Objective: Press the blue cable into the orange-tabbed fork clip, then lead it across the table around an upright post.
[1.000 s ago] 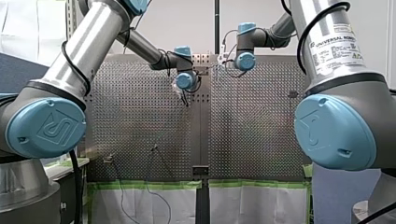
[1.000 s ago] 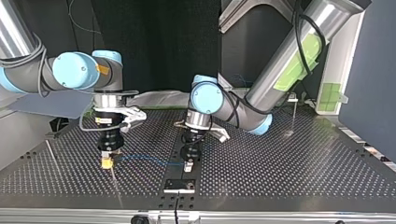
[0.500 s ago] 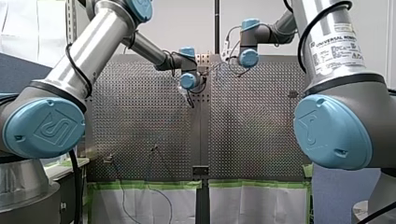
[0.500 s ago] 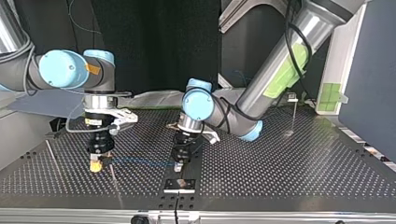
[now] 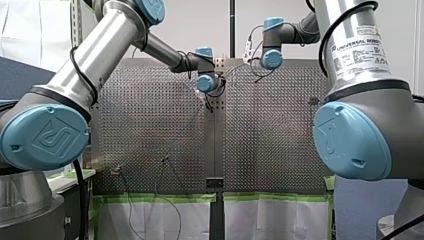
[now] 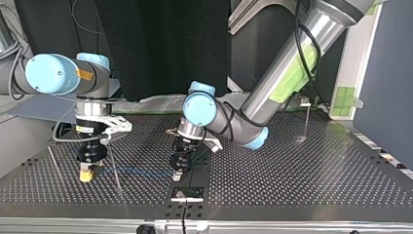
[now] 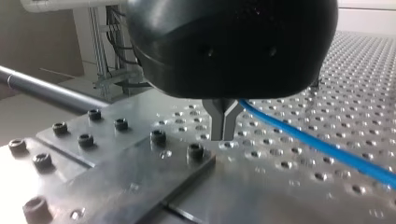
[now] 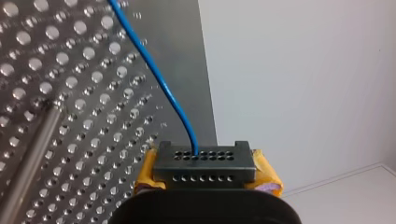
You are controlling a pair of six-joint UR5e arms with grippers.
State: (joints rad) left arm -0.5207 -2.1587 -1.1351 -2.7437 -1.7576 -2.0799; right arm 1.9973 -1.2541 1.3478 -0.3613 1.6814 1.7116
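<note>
Cable place: the blue cable (image 6: 132,170) runs low over the tabletop between the two grippers, along the edge farthest from the arms' bases.
Right tool: my right gripper (image 8: 205,173) has its yellow pads clamped on the black connector block (image 8: 205,161) at the cable's end.
Left tool: my left gripper (image 7: 223,130) has its metal fingers pinched together just above the perforated surface. The cable comes out from them, so it looks gripped, beside a bolted plate (image 7: 116,158).
Handling: thin, light and limp. It probably slips through a loose pinch and kinks if bent sharply, so it is best held by the rigid block plus a point a little along it, kept taut.
Post: an upright post (image 6: 114,168) stands between the grippers, close to the cable; on which side, I cannot tell.
Clip: no orange tab shows anywhere.
Views: the wrist views show both grips. Only the top view shows the whole span; the right wrist view also shows a post. The front view shows neither grip.
</note>
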